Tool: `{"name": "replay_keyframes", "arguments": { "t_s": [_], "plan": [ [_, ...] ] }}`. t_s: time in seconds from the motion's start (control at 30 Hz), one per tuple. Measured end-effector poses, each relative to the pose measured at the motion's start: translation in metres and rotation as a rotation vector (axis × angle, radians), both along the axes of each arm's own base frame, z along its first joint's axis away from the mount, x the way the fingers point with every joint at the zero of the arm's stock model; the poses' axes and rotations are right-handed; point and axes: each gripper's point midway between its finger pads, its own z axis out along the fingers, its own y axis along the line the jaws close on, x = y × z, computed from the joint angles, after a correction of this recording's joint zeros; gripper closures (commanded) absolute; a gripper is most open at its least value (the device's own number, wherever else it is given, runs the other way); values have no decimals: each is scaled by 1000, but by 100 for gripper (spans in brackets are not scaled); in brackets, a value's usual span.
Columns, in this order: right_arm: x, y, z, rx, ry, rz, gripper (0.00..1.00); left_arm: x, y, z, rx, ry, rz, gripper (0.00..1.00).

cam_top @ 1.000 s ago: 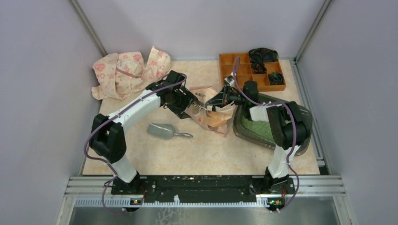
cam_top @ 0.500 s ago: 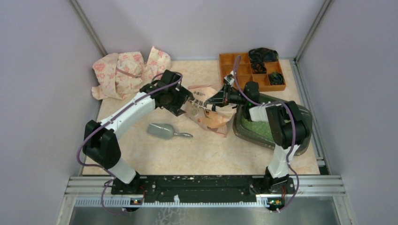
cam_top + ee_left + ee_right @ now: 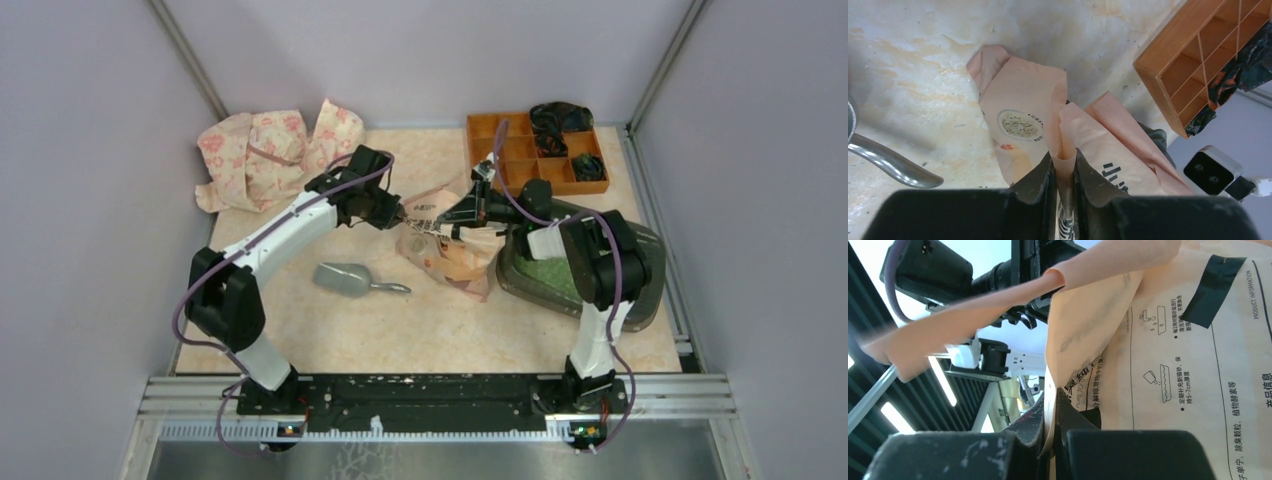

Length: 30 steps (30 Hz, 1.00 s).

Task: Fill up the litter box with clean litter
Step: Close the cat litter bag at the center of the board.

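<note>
Left hand [image 3: 1064, 170] is clamped on a folded edge of the peach paper bag [image 3: 455, 255]; the wrist view shows both fingers pressed flat against the paper with the fold pinched between them. Right hand [image 3: 1050, 415] is likewise shut on the bag's rim, a thin sheet of paper caught between its fingers, printed panel with black text and small pictograms just beside. From above, the two hands meet at the bag's upper edge from opposite sides, left arm reaching in from the left, right arm from the right. Bag stands slumped on the tabletop [image 3: 420, 330], its right side touching the litter box [image 3: 645, 300]. Litter box sits at the right of the tabletop, partly hidden by the right arm; clean litter [image 3: 548, 270] shows as a pale green layer inside it. Grey scoop [image 3: 345, 280] lies on the tabletop near the bag's left side, handle pointing right. Orange organiser [image 3: 490, 135] is at the back right, dark items in some compartments. Crumpled pink printed wrapping [image 3: 265, 150] lies at the back left.
</note>
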Motion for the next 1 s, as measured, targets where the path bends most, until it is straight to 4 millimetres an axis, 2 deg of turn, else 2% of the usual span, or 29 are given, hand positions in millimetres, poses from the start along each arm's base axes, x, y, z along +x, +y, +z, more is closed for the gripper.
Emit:
{"name": "replay_keyframes", "arguments": {
  "t_s": [0.1, 0.13, 0.23, 0.33, 0.4, 0.5, 0.53, 0.6, 0.67, 0.73, 0.8, 0.83, 0.93, 1.0],
  "plan": [
    [-3, 0, 2, 2, 0, 16, 48, 5, -1, 1, 2, -4, 4, 91],
    [-4, -1, 2, 2, -3, 23, 40, 6, -1, 0, 6, -2, 4, 92],
    [0, -1, 4, -11, -33, 37, 32, 10, 3, -4, 19, 8, 5, 94],
    [15, -3, 5, -47, -70, 28, 25, 14, 12, -5, 39, 16, 3, 94],
    [36, -6, 8, -103, -109, 0, 21, 16, 22, -6, 54, 21, 5, 94],
    [84, -12, 17, -250, -225, -107, 20, 19, 40, -7, 84, 28, 5, 94],
    [100, -17, 22, -326, -288, -159, 20, 20, 47, -7, 95, 28, 3, 94],
    [119, -34, 33, -476, -440, -253, 23, 22, 59, -3, 117, 26, -3, 92],
    [114, -53, 40, -612, -551, -307, 24, 25, 68, 3, 138, 19, -13, 89],
    [99, -63, 44, -744, -698, -334, 25, 27, 76, 13, 165, 8, -30, 79],
    [71, -55, 47, -858, -878, -310, 26, 28, 81, 21, 184, 1, -44, 69],
    [54, -44, 48, -894, -974, -279, 26, 29, 83, 26, 192, -4, -51, 67],
    [3, -16, 42, -913, -1221, -178, 26, 32, 84, 38, 201, -29, -69, 66],
    [-18, -18, 32, -932, -1352, -162, 25, 32, 85, 38, 209, -31, -84, 67]
  ]
}}
